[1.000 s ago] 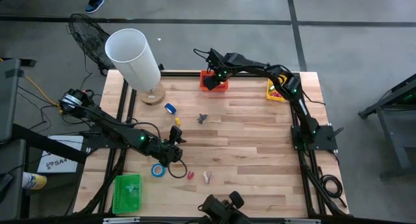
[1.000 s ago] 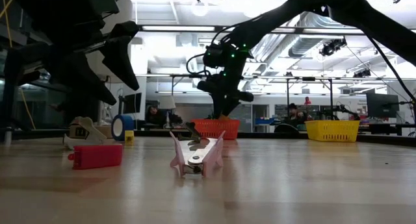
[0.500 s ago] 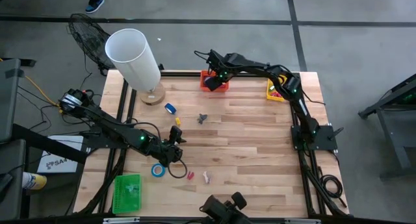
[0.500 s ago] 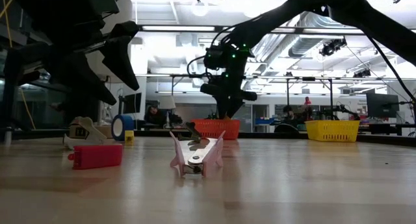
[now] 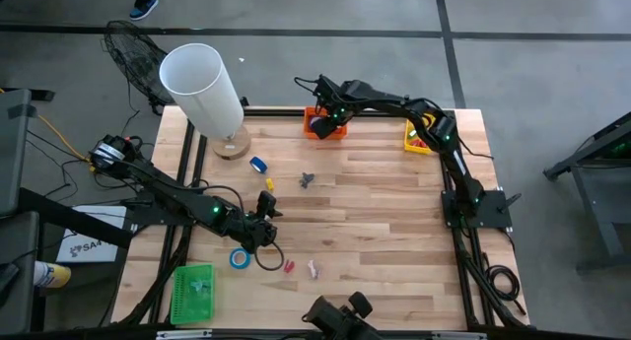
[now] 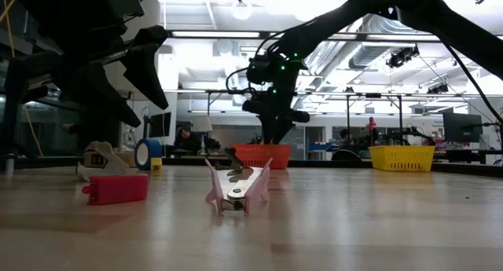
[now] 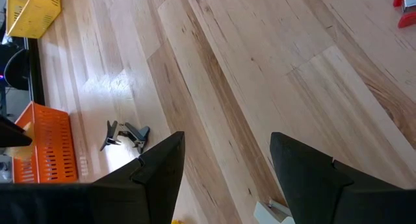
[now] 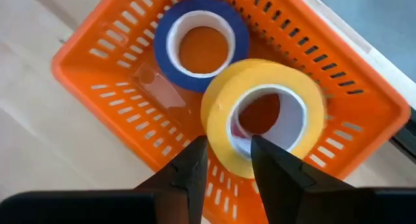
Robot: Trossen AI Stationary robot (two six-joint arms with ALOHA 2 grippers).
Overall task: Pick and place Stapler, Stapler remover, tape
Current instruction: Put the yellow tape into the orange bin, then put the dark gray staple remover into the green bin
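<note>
My right gripper (image 5: 321,122) hangs over the orange basket (image 5: 337,132) at the table's far edge, shut on a yellow tape roll (image 8: 263,113). A blue tape roll (image 8: 201,42) lies flat on that basket's floor. My left gripper (image 5: 262,228) hovers open over bare wood at the near left, touching nothing. Beside it a blue tape roll (image 5: 238,258) lies flat on the table, and another blue roll (image 5: 257,165) lies farther back. A dark claw-shaped stapler remover (image 5: 307,179), a small red piece (image 5: 289,266) and a pink claw-shaped piece (image 5: 314,269) rest on the wood. My right gripper holds the yellow tape roll by its wall (image 8: 227,149), pinched with one finger (image 8: 266,162) at the ring's open centre and the other (image 8: 188,169) outside. The fingers come from above, pointing down. The roll sits tilted over the orange basket; whether it touches the basket floor I cannot tell.
A tall white cylinder (image 5: 202,89) stands at the far left corner. A yellow basket (image 5: 419,138) sits at the far right, a green basket (image 5: 193,291) at the near left edge. A black cable loop (image 5: 271,258) lies by the left gripper. A small yellow piece (image 5: 268,184) lies mid-table.
</note>
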